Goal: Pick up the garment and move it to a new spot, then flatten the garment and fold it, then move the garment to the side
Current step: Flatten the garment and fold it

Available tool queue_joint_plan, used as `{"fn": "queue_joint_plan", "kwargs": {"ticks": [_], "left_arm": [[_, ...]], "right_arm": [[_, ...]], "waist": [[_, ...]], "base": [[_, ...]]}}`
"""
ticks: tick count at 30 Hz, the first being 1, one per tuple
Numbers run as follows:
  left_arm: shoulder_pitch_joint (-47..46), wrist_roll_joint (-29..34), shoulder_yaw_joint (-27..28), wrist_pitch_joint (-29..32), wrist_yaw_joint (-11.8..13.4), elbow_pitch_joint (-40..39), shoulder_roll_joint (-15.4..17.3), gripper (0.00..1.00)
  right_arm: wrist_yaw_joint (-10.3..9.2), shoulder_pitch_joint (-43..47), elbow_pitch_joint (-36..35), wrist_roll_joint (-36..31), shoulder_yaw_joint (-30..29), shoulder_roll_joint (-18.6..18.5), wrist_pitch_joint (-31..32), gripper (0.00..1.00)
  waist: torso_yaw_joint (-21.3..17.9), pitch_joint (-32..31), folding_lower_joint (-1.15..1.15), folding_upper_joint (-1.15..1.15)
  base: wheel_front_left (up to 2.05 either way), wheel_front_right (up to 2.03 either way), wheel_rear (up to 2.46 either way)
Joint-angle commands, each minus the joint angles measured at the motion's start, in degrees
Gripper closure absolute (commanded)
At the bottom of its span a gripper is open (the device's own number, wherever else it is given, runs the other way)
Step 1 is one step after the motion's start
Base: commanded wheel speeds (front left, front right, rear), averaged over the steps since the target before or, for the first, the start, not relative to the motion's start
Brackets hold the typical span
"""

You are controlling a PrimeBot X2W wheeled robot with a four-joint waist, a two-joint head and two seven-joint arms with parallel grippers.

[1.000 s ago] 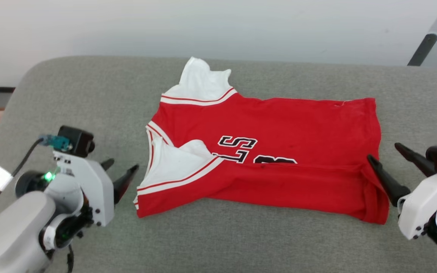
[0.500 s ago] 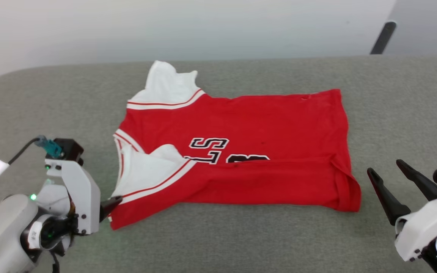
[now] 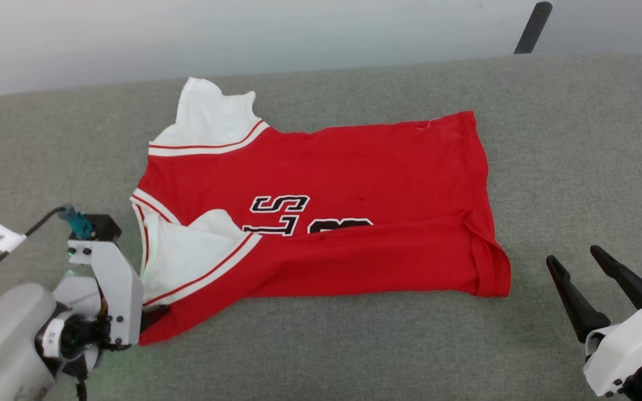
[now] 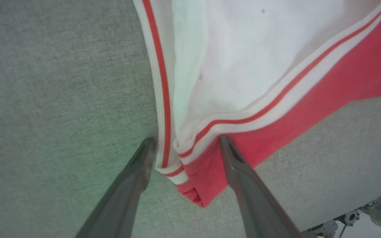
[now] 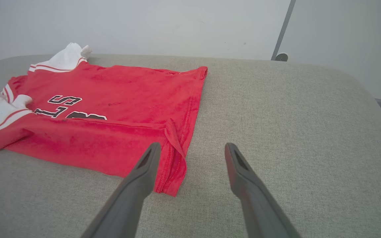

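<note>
We see the garment [image 3: 354,167] as soft, matt red knit cloth, faintly fuzzy, with ribbed striped trim [image 4: 243,120] and smoother white sleeve fabric [image 4: 243,49]. The grey cover [image 3: 321,356] under it is coarse woven cloth, matt and slightly rough. The fingers [image 4: 127,191] of the left gripper [image 4: 186,140] and of the right gripper [image 5: 193,145] look like dark matt plastic. The left wrist housing [image 3: 115,278] is smooth white plastic with a slight sheen.
</note>
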Motion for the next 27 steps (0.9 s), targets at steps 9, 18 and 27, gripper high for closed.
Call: {"fn": "queue_joint_plan", "kwargs": {"ticks": [9,18,27], "left_arm": [[-2.26,-0.96,-0.01,0.65,-2.77,7.18,-3.39,1.0],[-6.37,0.77,0.29,-0.3,-4.96,9.98,-3.98,1.0],[-9.61,2.26,-0.14,-1.03,-6.09,11.09,-5.66,1.0]], "right_arm": [[-0.06,0.8,-1.56,-0.72,-0.46,1.02,1.46,0.0],[-0.06,-0.69,-1.01,0.96,0.72,0.82,8.6,0.0],[-0.06,-6.92,4.52,3.3,2.76,0.42,17.49,0.0]], "waist": [[-0.64,1.87,0.0,0.0],[0.12,3.59,0.0,0.0],[2.14,5.61,0.0,0.0]], "base": [[0.0,0.0,0.0],[0.0,0.0,0.0],[0.0,0.0,0.0]]}}
